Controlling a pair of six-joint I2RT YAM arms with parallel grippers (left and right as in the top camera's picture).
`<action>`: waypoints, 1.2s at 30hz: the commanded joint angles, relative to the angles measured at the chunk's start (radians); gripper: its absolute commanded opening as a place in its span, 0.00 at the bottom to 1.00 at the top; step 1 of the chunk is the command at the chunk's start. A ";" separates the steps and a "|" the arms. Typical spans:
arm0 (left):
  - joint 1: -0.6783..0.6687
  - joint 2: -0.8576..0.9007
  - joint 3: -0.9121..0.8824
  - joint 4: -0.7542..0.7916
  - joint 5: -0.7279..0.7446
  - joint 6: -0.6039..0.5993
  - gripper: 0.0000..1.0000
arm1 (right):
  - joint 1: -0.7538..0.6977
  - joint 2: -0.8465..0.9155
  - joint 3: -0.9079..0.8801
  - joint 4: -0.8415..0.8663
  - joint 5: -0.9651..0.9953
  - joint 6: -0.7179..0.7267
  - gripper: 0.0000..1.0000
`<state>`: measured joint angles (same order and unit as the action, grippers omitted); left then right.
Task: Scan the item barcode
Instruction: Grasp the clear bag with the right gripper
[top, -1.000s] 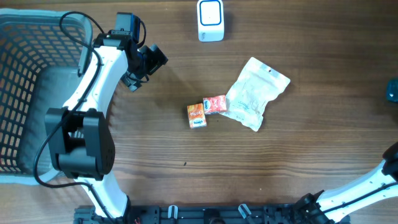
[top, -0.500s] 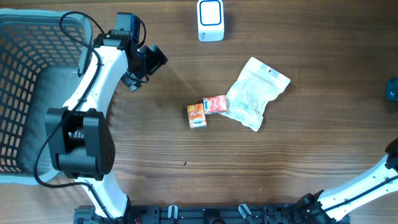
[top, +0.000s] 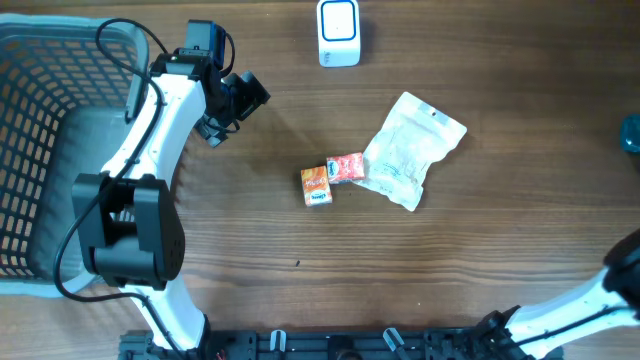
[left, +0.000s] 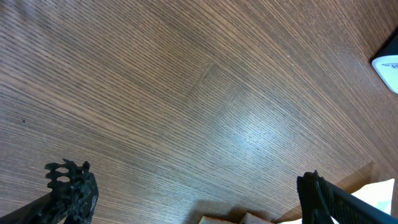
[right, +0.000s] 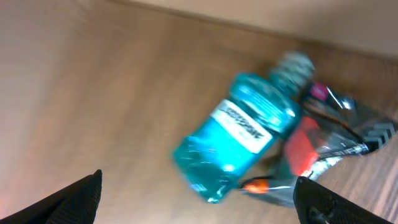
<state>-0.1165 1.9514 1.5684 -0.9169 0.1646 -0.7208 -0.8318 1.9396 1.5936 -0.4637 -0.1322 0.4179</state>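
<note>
Counting from overhead: one white barcode scanner (top: 338, 32) at the far edge of the table (top: 480, 260). Two small boxes sit mid-table, an orange box (top: 316, 186) touching a red box (top: 346, 167). One pale pouch (top: 412, 150) lies against the red box, and one mesh basket (top: 40, 150) stands at the left edge. One teal bottle (top: 630, 135) is cut off by the right edge.

Bare wood surrounds the boxes and pouch, widest toward the near edge and toward the right. The left arm (top: 160, 120) stands between basket and scanner.

The left gripper (left: 189, 180) has its jaws wide apart over bare wood, holding nothing. Its wrist view catches only a corner of the scanner, the box tops and part of the pouch.

The right gripper (right: 199, 186) is outside the overhead view. Its blurred wrist view shows the jaws spread wide. The bottle lies whole on its side beyond them, ungripped. A crinkled red-and-black packet (right: 329, 140), unseen from overhead, touches the bottle.
</note>
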 joint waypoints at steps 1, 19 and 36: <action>0.005 0.001 0.000 -0.001 -0.006 -0.021 1.00 | 0.097 -0.119 0.026 -0.063 -0.060 0.011 1.00; 0.005 0.001 0.000 -0.001 -0.006 -0.021 1.00 | 0.868 -0.053 -0.031 -0.430 -0.134 0.049 1.00; 0.005 0.001 0.000 -0.001 -0.006 -0.021 1.00 | 1.159 0.012 -0.310 -0.371 0.229 0.291 0.88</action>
<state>-0.1165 1.9514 1.5684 -0.9169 0.1646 -0.7208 0.3222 1.9320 1.3430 -0.8661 0.0521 0.6628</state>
